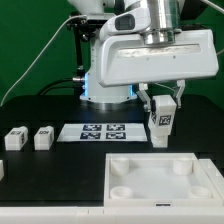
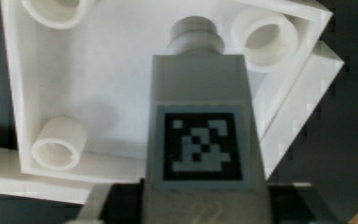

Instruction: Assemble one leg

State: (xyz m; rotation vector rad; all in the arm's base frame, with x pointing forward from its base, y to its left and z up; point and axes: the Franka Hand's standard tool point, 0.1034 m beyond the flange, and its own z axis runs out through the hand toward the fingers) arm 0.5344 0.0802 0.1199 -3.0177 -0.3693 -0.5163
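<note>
Closure on the small white block-shaped plastic leg (image 1: 163, 122) is shown by the two-finger gripper (image 1: 163, 108), right of centre above the large white square panel (image 1: 150, 186); it is judged light, stiff and smooth; its flat sides are best pinched.

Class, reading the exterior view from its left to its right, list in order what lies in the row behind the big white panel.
loose leg → second loose leg → marker board → held leg, up off the table
</note>
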